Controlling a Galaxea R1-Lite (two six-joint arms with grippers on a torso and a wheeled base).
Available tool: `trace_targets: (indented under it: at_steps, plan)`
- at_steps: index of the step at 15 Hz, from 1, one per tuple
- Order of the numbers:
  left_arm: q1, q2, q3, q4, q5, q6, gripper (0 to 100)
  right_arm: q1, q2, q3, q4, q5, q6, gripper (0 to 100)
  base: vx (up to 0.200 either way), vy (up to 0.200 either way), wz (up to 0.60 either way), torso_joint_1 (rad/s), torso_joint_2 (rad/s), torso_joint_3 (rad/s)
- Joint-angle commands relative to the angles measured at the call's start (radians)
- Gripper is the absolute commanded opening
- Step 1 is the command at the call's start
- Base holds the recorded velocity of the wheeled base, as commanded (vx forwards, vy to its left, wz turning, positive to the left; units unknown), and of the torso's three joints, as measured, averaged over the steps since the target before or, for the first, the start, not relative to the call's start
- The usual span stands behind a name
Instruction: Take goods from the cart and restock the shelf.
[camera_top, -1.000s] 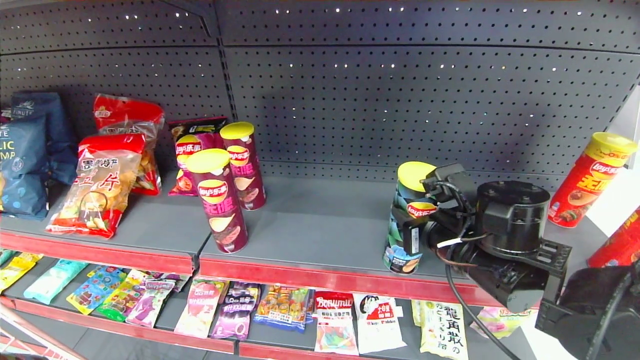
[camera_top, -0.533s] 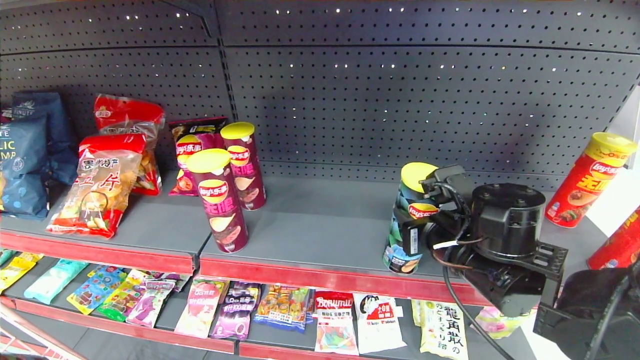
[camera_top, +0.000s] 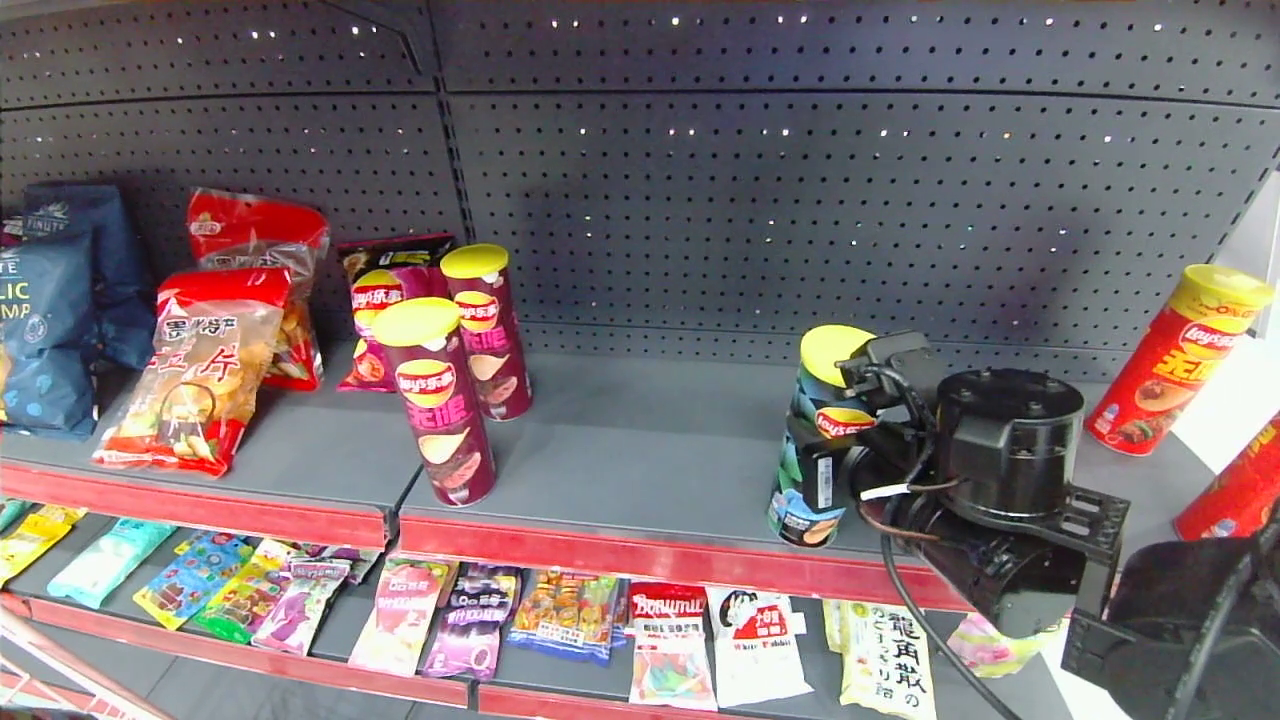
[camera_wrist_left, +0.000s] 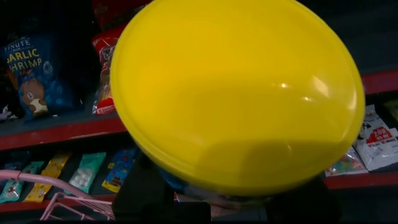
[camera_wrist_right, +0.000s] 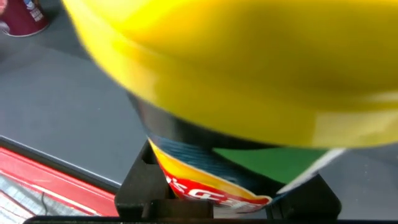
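Red front lip (camera_top: 640, 560), grey shelf deck (camera_top: 640, 440). Right gripper (camera_top: 832, 470) clamped on green can (camera_top: 800, 505), upright at deck front. Left gripper (camera_wrist_left: 217, 202) holds yellow-lidded can (camera_wrist_left: 236, 93). Purple cans (camera_top: 440, 400) left, red can (camera_top: 1170, 360) far right; pegboard (camera_top: 800, 200) rearmost.

The shelf (camera_top: 640, 450) is lit evenly from above in the head view. Pinpoints of light are seen through the pegboard back panel (camera_top: 800, 200), where a soft shadow is cast mid-panel. Straight shelf lines are bowed toward the frame edges. In the dim left wrist view, small glare spots are carried on the yellow lid (camera_wrist_left: 236, 93).
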Motion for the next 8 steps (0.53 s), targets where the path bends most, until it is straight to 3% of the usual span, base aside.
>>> trace_targets:
  at_steps: [1,8]
  plan:
    - [0.000,0.000,0.000,0.000,0.000,0.000,0,0.018,0.001,0.000,-0.001,0.001,0.006,0,0.000,0.000,0.00,0.000,0.00,0.000]
    - [0.000,-0.002,-0.002,0.000,0.000,0.001,0,0.016,0.004,0.006,0.001,0.000,0.015,0,0.000,0.000,0.00,0.000,0.00,0.000]
